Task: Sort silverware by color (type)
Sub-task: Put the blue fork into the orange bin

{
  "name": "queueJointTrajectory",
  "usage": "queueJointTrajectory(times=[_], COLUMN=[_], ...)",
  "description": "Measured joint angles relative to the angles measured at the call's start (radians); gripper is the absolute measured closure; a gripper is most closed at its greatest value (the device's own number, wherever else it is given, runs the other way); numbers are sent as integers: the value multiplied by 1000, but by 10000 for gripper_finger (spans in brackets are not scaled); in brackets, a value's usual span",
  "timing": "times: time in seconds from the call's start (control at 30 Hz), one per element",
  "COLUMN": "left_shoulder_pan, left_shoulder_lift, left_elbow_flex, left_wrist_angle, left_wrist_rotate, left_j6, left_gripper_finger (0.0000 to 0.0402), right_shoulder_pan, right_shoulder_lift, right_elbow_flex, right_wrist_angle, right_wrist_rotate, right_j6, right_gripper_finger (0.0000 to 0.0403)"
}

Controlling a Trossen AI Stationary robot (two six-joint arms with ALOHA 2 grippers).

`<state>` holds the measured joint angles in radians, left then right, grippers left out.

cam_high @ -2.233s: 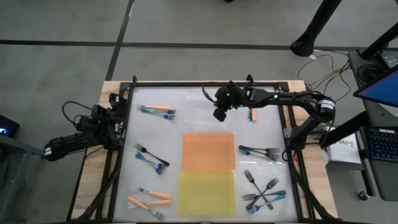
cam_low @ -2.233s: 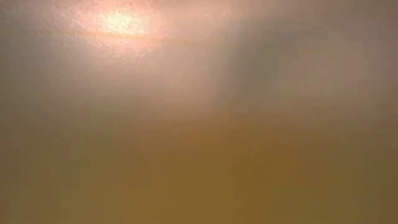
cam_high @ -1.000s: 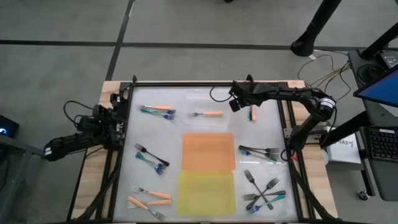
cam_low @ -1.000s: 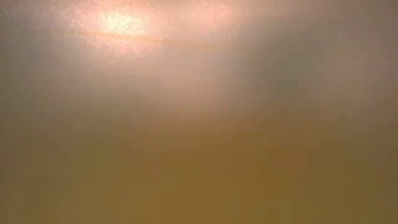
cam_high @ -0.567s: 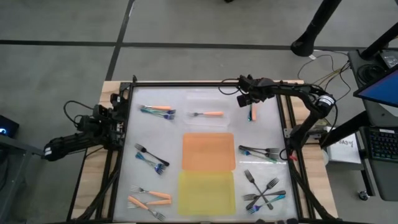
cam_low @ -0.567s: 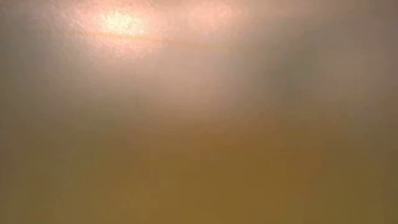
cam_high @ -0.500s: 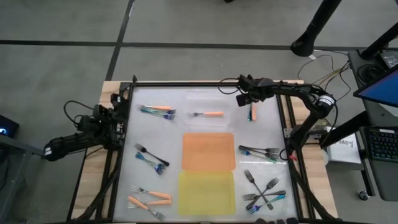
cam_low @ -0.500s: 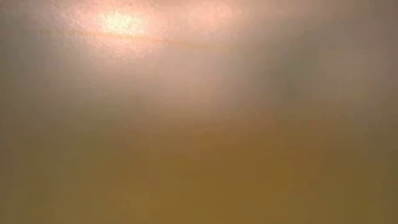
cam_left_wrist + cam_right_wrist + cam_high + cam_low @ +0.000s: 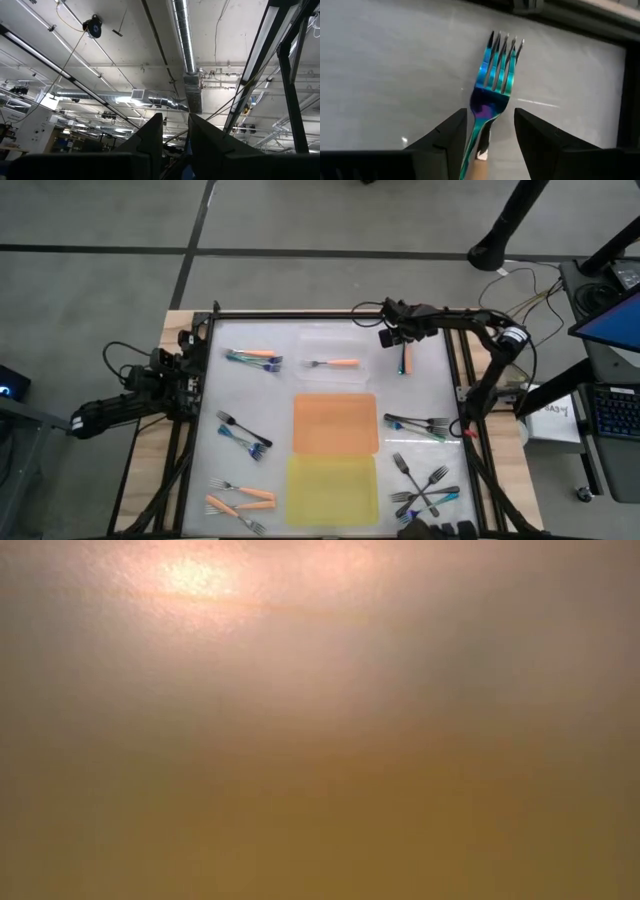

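Note:
My right gripper (image 9: 393, 338) hovers open at the table's far right. In the right wrist view its fingers (image 9: 451, 137) stand either side of an iridescent teal fork, which lies over an orange-handled fork on the table (image 9: 405, 361). I cannot tell whether they touch it. One orange-handled fork (image 9: 335, 363) lies in the clear tray (image 9: 335, 338). My left gripper (image 9: 186, 370) rests at the left edge, pointing up at the ceiling, its fingers slightly apart (image 9: 175, 135) with nothing between them. The low view shows only blur.
An orange tray (image 9: 335, 423) and a yellow tray (image 9: 333, 488) lie in the middle. Fork groups lie at the far left (image 9: 255, 358), left middle (image 9: 243, 435), near left (image 9: 240, 500), right middle (image 9: 418, 425) and near right (image 9: 425, 490). A black frame rail (image 9: 455, 380) borders the right side.
My right gripper has moved a short way from beside the clear tray toward the table's right and far edges, and now hangs by the forks at the far right. The orange-handled fork has come to lie in the clear tray.

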<state>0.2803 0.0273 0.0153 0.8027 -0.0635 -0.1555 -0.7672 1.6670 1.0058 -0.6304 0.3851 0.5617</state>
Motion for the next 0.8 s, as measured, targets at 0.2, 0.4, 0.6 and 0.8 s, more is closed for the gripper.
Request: queueJointTrajectory(times=[0.2, 0.4, 0.6, 0.8], left_shoulder_pan=[0, 0, 0, 0], left_shoulder_lift=[0, 0, 0, 0], left_elbow_flex=[0, 0, 0, 0], left_wrist_angle=[-6, -7, -9, -10], left_wrist_rotate=[0, 0, 0, 0], left_j6=[0, 0, 0, 0], left_gripper_finger=[327, 327, 327, 327], right_shoulder_pan=[-10, -10, -11, -11], right_shoulder_lift=[46, 21, -1, -1], right_elbow_flex=[3, -1, -1, -1], right_wrist_angle=[16, 19, 44, 61], right_wrist_rotate=[5, 0, 7, 7], right_j6=[-11, -26, -46, -65], right_gripper_finger=[250, 273, 321, 383])
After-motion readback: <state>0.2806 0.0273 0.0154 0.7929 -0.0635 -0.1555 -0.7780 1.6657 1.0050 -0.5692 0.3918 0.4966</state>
